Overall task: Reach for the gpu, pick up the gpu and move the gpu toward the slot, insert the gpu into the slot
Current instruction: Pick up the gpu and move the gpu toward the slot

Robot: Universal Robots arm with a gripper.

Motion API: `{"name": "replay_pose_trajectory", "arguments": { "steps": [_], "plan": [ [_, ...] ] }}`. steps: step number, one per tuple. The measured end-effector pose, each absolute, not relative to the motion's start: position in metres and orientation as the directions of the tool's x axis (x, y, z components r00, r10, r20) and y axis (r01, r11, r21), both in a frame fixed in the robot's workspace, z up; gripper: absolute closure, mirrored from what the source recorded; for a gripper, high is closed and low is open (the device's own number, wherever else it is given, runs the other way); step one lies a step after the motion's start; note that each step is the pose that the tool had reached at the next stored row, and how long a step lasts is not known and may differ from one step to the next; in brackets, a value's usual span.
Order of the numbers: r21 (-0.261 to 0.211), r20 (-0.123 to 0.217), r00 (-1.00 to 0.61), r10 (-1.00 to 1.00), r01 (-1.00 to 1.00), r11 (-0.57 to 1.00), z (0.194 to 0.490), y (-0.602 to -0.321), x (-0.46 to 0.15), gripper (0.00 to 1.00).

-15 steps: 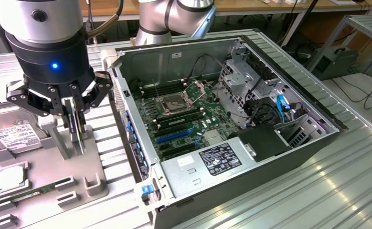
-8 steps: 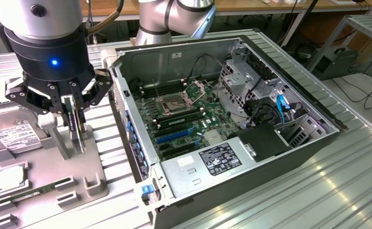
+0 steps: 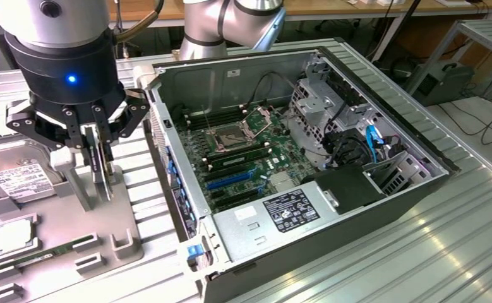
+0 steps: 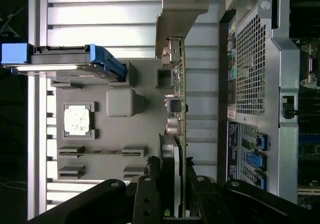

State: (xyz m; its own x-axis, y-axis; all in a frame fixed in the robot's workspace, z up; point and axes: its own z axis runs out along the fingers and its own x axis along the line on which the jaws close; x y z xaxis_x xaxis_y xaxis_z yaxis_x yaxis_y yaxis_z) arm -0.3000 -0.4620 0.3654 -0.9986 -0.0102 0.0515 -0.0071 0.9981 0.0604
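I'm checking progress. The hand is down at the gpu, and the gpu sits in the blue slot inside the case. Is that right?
Not quite. The hand is down at the gpu, but the gpu stands upright in the grey holder outside the case, on the exterior view's left. The blue slot holds no card. The exterior view shows this.

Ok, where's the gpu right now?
The gpu stands on edge in the grey holder on the exterior view's left, just outside the open computer case, with the gripper closed on its upper edge.
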Motion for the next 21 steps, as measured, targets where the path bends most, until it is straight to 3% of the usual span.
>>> {"name": "replay_pose_trajectory", "arguments": {
  "steps": [21],
  "plan": [
    [0.06,0.053,-0.999,-0.01,-0.007,0.998,0.372,-0.462,-0.2983,0.72]
  ]
}}
